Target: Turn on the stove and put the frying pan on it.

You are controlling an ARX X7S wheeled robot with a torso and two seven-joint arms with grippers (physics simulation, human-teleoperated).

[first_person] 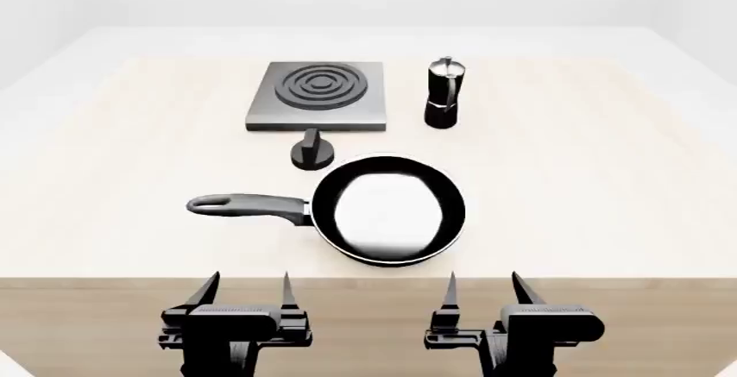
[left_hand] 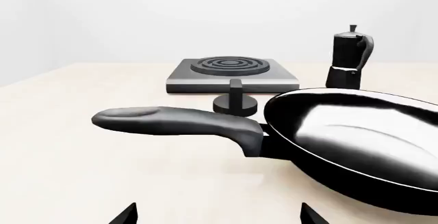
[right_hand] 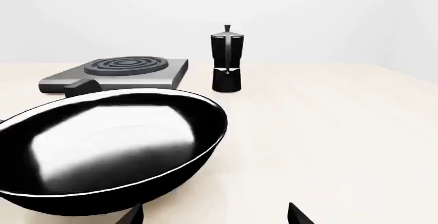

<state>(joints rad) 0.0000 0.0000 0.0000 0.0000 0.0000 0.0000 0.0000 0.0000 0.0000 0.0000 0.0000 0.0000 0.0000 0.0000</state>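
Nearest the robot, head view: left gripper (first_person: 245, 295) and right gripper (first_person: 481, 295) hover at the near table edge, both pointing fwd over the table (first_person: 599, 196). Fingers on each are spread wide, nothing between them, no contact w/ any object. Grippers sit roughly level w/ each other, left one in line w/ the pan handle, right one in line w/ the pan's right rim. In the wrist views only the dark fingertips show at the frame border.

Next out: frying pan (first_person: 389, 210). Round, black, shallow; inside is glossy w/ a broad pale reflection; thin bright line along the rim. Long dark-grey handle (first_person: 248, 205) runs toward the robot's left, approx. parallel to the near edge. Pan rests flat on the table, apart from both grippers.

Beyond the pan: small round black knob (first_person: 312, 150), w/ an upright grip bar on top. Stands just past the pan's far-left rim; contact w/ the pan cannot be told. It is separate from the stove (first_person: 317, 95), just in front of its near edge.

Stove: flat square dark-grey slab, raised concentric ring coils on top, lighter front face. Nothing on it.

Farthest, to the stove's right: moka pot (first_person: 444, 92), tall, black and silver, upright, near the slab but not touching.
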